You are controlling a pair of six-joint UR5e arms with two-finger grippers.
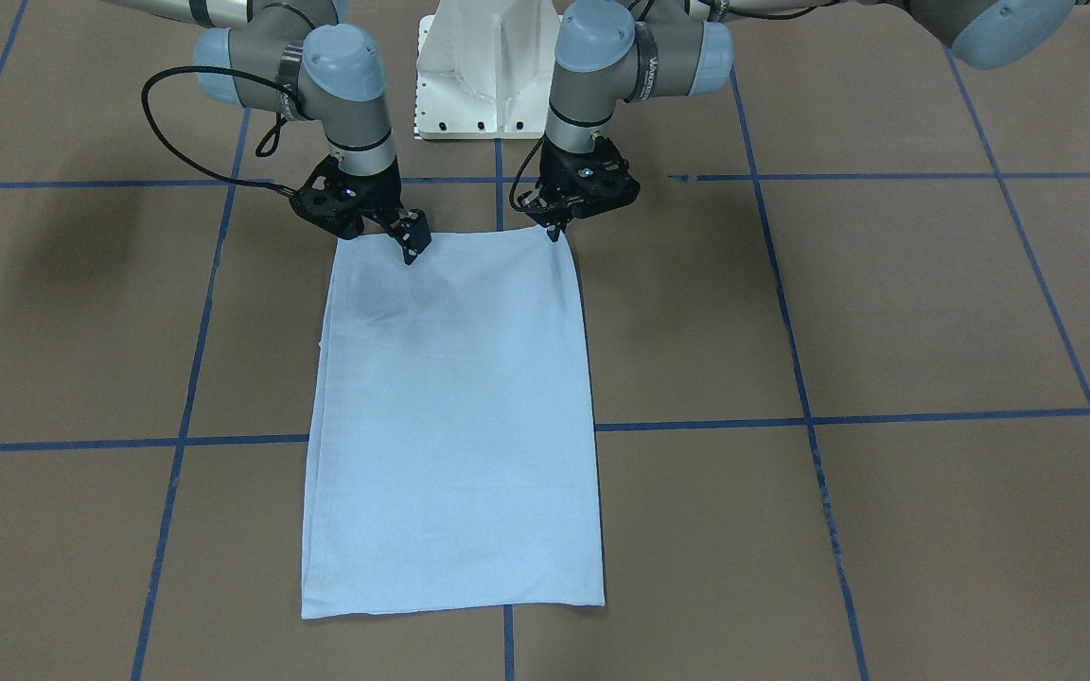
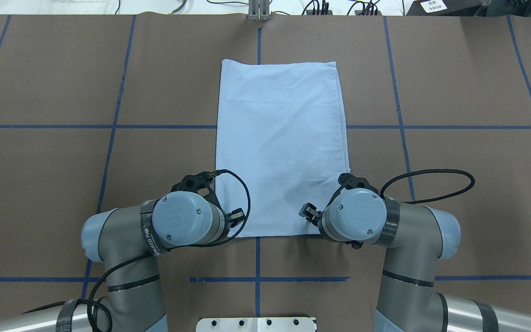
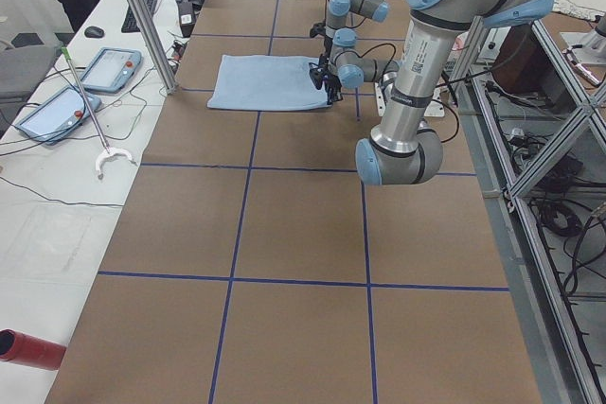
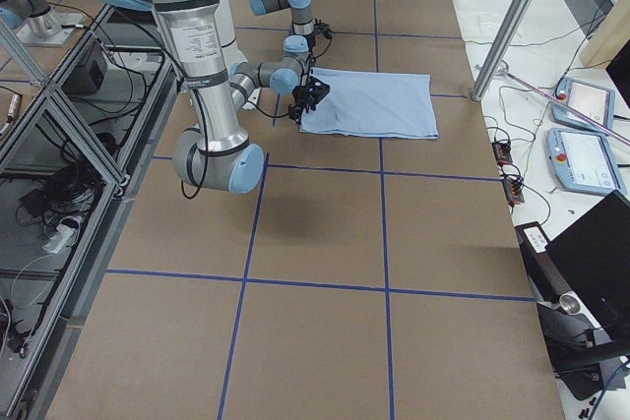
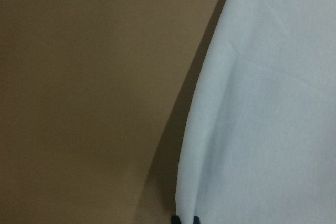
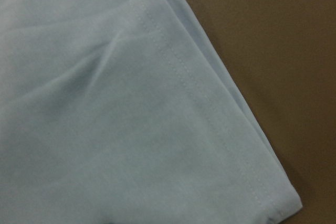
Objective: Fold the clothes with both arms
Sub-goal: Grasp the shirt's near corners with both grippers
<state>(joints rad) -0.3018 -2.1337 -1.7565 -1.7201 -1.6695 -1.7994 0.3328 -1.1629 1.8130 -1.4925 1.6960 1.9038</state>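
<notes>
Pale blue shirt (image 1: 455,416) folded into a long, flat rectangle with thin soft knit, straight side edges and square corners; no collar or print showing. It lies on the counter (image 1: 886,312), a matte brown sheet crossed by blue tape lines (image 1: 886,415). The shirt runs straight out from the white base (image 1: 483,71), its short end nearest the base and its long sides leading away from it. The right wrist view shows a doubled hem with two rows of stitching (image 6: 210,124) along the edge, layers stacked at the corner, and a shallow crease fanning inward. The left wrist view shows a smooth curved cloth edge with a dark shadow band beside it. Both arms are grey tubes with light blue caps and black cables. The left claw (image 1: 559,230) sits on the base-end corner of the shirt on the left arm's side, tips drawn together to a point and touching the cloth; cannot tell if fabric is between them. The right claw (image 1: 413,248) sits on the base-end edge just inside the other corner, tip down on the cloth; it is spread wide open.
</notes>
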